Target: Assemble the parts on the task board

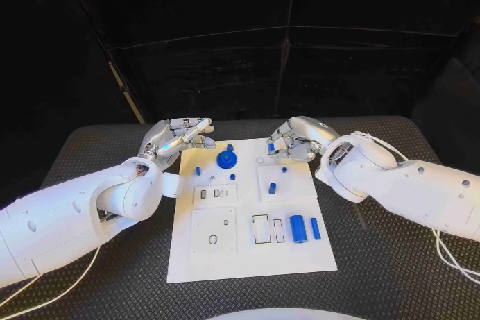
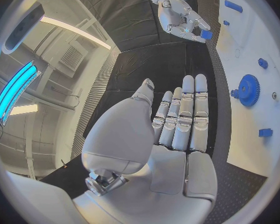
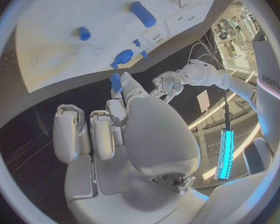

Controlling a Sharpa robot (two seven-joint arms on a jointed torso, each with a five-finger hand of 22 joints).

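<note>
From the head view, our right hand (image 1: pixel 285 145) pinches a small blue part (image 1: pixel 270 147) above the task board's (image 1: pixel 250 257) far edge on the worktop (image 1: pixel 400 278). The left wrist view shows our left hand (image 2: pixel 177 119) flat, fingers straight, empty. In the right wrist view, the part awaits lowering into its socket, we judge.

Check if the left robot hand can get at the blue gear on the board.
Probably yes. The left robot hand is open, hovering just off the board's far left corner, and the gear lies close by with nothing between them.
</note>
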